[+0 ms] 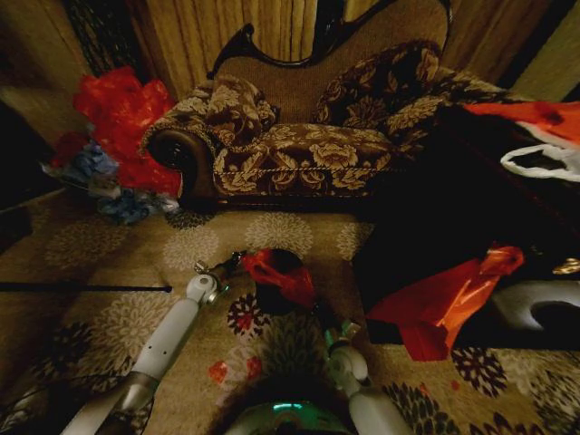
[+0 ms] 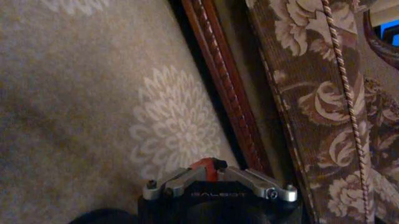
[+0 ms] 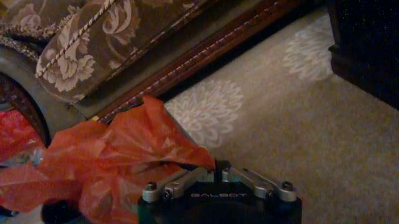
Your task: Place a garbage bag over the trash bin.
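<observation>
The garbage bag (image 1: 279, 272) is a crinkly bright-red sheet draped across the top of the small black trash bin (image 1: 268, 296), which stands on the carpet in front of the sofa. My left gripper (image 1: 237, 261) is at the bag's left edge. In the left wrist view this gripper (image 2: 210, 164) is shut on a small bit of red plastic. My right gripper (image 1: 319, 308) is at the bag's near right side. In the right wrist view that gripper (image 3: 219, 164) pinches a corner of the bag (image 3: 118, 149), which billows away from it.
A patterned sofa (image 1: 299, 136) with a dark wooden base stands just behind the bin. A heap of red plastic (image 1: 122, 113) lies at its left end. On the right, a dark table (image 1: 453, 217) carries a red-orange bag (image 1: 453, 299), a white bag (image 1: 544, 159) and a grey curved object (image 1: 544, 304).
</observation>
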Motion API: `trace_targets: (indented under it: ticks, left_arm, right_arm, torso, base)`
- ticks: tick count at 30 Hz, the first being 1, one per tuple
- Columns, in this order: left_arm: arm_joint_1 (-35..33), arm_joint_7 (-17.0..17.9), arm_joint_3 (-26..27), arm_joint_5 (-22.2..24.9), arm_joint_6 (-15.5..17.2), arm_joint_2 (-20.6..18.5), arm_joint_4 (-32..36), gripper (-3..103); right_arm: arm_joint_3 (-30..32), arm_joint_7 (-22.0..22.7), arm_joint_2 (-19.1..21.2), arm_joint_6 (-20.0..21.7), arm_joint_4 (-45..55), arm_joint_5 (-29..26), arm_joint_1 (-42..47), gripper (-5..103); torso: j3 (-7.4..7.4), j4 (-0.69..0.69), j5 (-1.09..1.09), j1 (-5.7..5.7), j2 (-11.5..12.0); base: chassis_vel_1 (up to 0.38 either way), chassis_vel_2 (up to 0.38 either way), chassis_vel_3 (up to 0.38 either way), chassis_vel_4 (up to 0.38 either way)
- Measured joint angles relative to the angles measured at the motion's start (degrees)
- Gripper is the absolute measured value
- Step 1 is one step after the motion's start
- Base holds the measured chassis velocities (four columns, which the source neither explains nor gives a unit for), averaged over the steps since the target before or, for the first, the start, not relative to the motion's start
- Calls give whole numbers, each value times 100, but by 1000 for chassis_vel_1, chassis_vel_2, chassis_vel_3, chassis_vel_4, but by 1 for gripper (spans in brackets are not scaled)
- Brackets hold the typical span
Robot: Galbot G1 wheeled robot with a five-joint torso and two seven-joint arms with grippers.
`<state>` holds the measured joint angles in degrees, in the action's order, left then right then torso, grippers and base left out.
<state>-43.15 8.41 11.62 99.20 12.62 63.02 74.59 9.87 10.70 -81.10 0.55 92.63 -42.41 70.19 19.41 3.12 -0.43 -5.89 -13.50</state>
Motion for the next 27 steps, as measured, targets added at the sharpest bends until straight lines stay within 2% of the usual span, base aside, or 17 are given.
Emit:
trace_targets:
  ticks: [3, 6, 12, 18, 21, 27]
  left_arm:
    - [-243, 13, 92, 44, 3, -208, 294, 0]
    - [-618, 34, 193, 202, 33, -612, 871, 0]
    - [-985, -11, 205, 167, 71, -840, 1081, 0]
    - [-1008, -112, 123, -61, 63, -724, 710, 0]
    - [-781, -227, 46, -251, 25, -559, 231, 0]
    - [-468, -356, -23, -421, -26, -336, -169, 0]
  right_arm:
    - [-36, -7, 26, 15, 348, 8, 330, 0]
    - [-97, -26, 117, 77, 759, 29, 744, 0]
    - [-158, -135, 41, 91, 431, 234, 805, 0]
    - [-122, -226, -42, 122, -122, 394, 643, 0]
    - [-59, -268, -43, 137, -448, 449, 453, 0]
    - [4, -308, -47, 58, -689, 460, 185, 0]
  torso:
    - [0, -1, 0, 1, 0]
    - [-2, 0, 1, 2, -1]
    - [-1, -2, 0, 2, 0]
    - [-1, -1, -1, 2, 0]
    - [-1, 0, 1, 2, 0]
    - [0, -1, 1, 1, 0]
  base:
    - [0, 0, 0, 0]
    - [0, 0, 0, 0]
    - [0, 0, 0, 0]
    - [0, 0, 0, 0]
    - [0, 0, 0, 0]
    - [0, 0, 0, 0]
